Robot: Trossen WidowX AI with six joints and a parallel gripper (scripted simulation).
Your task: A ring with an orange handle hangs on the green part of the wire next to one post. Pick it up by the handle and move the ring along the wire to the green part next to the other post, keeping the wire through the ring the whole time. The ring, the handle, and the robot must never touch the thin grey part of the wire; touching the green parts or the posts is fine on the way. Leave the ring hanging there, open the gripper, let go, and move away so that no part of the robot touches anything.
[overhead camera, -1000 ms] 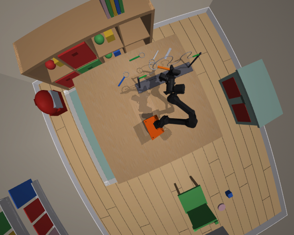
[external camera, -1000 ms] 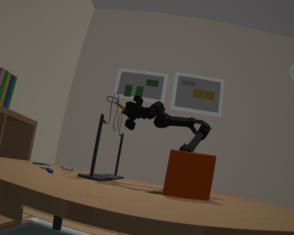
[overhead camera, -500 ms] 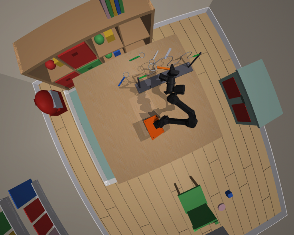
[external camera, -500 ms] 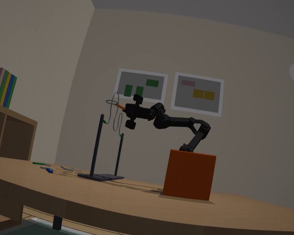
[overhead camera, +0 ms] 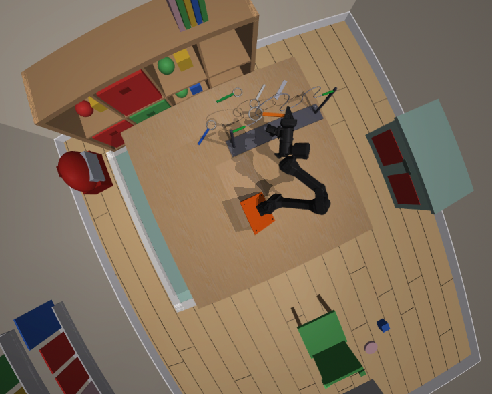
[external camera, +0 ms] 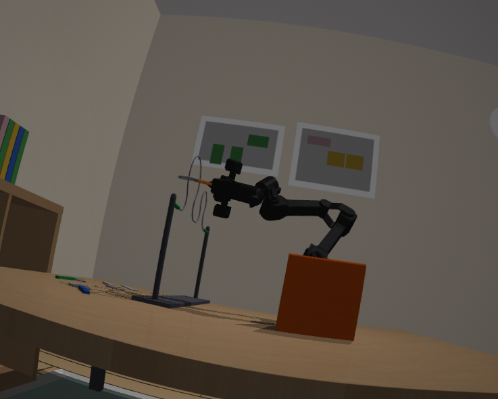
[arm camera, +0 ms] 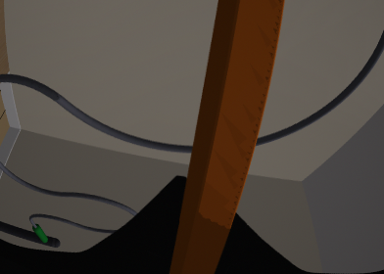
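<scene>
The ring (overhead camera: 255,112) (external camera: 187,177) (arm camera: 235,133) sits on its orange handle (overhead camera: 273,114) (external camera: 203,182), partway along the thin grey wire (overhead camera: 280,99) (external camera: 196,189) (arm camera: 147,144) and nearer the left post (overhead camera: 232,139). My gripper (overhead camera: 286,113) (external camera: 212,184) is shut on the handle and holds it about level, high above the dark base plate (overhead camera: 254,137) (external camera: 171,300). Green wire ends (overhead camera: 238,128) (overhead camera: 328,92) (external camera: 177,205) (external camera: 206,230) (arm camera: 40,233) sit by the posts. I cannot tell whether the ring touches the wire.
Spare rings with green (overhead camera: 227,97), blue (overhead camera: 204,133) and grey (overhead camera: 260,91) handles lie on the table behind the wire stand. My arm rises from an orange pedestal (overhead camera: 258,214) (external camera: 319,296). A shelf unit (overhead camera: 144,51) stands beyond the table.
</scene>
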